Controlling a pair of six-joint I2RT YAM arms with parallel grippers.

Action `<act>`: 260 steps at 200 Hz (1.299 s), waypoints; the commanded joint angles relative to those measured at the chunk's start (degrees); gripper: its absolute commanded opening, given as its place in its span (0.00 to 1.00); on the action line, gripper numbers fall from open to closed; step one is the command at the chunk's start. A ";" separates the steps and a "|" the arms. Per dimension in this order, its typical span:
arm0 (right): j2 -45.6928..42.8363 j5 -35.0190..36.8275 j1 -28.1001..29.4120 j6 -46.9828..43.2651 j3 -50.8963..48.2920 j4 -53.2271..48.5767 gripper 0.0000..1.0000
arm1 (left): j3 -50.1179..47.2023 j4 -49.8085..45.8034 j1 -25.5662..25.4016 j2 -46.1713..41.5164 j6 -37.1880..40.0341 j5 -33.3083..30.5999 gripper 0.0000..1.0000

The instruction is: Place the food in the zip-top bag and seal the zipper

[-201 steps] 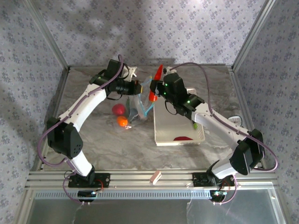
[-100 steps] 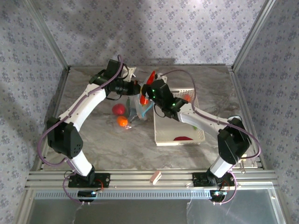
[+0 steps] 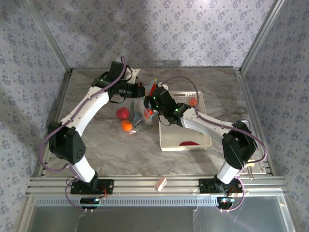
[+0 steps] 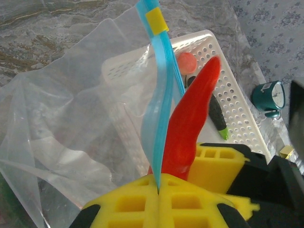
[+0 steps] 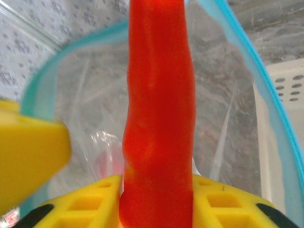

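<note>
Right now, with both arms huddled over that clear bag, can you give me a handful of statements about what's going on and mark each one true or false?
1. The left gripper is pinching the zipper of the zip-top bag. True.
2. The right gripper is empty. False: a red chili sits between its fingers.
3. The chili points into the bag's open mouth. True.
4. The white basket is empty. False: a dark red slice lies in it.
5. The bag is sealed. False: its mouth gapes open.
</note>
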 commanded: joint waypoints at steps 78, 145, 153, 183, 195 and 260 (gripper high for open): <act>-2.57 -0.51 -0.46 -6.43 5.71 -12.51 0.62 | 1.79 1.47 0.89 -3.83 -0.30 1.41 0.05; -10.64 8.66 -6.10 -19.20 11.29 -35.21 0.62 | 1.83 -0.13 0.82 -4.90 1.24 1.24 0.05; -10.95 8.33 -7.74 -19.94 11.35 -37.53 0.62 | 1.75 -0.34 0.83 -5.06 1.37 1.15 0.05; -8.60 6.74 -14.48 -21.32 10.71 -43.97 0.65 | 1.31 -0.48 0.83 -4.70 1.47 1.32 0.05; -6.62 6.32 -16.41 -21.79 10.05 -44.33 0.66 | 1.05 -0.33 0.82 -4.61 1.44 1.40 0.05; 10.57 12.73 -20.69 -22.25 18.77 -49.38 0.68 | 0.68 -1.30 0.96 -4.78 2.24 0.97 0.10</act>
